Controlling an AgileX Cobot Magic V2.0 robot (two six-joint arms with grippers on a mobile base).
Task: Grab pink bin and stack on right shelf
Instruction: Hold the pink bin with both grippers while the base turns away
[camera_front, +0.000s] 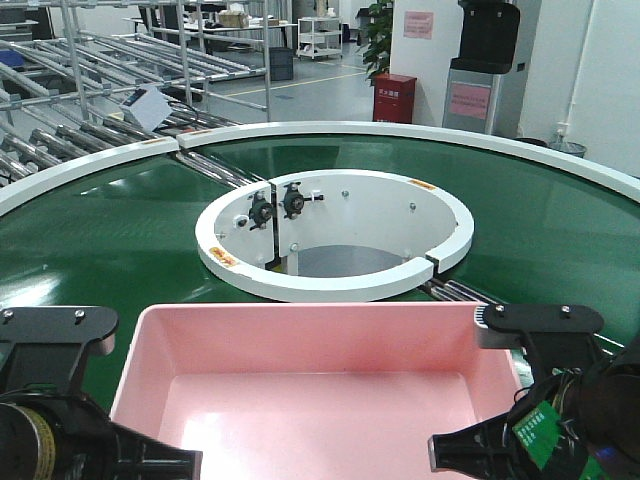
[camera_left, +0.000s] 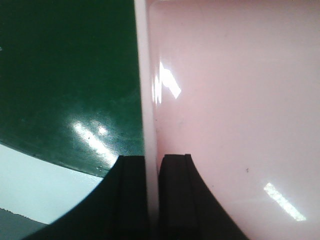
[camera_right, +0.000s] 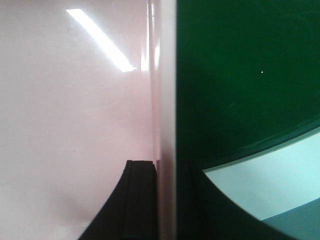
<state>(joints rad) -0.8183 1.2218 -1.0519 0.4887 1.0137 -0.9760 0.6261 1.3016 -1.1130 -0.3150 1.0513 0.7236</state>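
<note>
The pink bin (camera_front: 320, 390) sits on the green conveyor belt (camera_front: 120, 230) at the near edge, empty. My left gripper (camera_front: 130, 455) is shut on the bin's left wall; in the left wrist view its fingers (camera_left: 172, 190) stand on either side of the rim (camera_left: 146, 100), with the pink inside (camera_left: 235, 100) to the right. My right gripper (camera_front: 470, 450) is shut on the bin's right wall; in the right wrist view the rim (camera_right: 164, 100) runs between the jaws, with the pink inside (camera_right: 75, 125) to the left. The right shelf is out of view.
A white ring-shaped hub (camera_front: 335, 280) with an open centre lies just beyond the bin. The belt's white outer rim (camera_front: 400, 130) curves behind it. Grey tube roller racks (camera_front: 100, 70) stand back left. A red box (camera_front: 394, 98) and a dark machine (camera_front: 487, 60) stand at the back.
</note>
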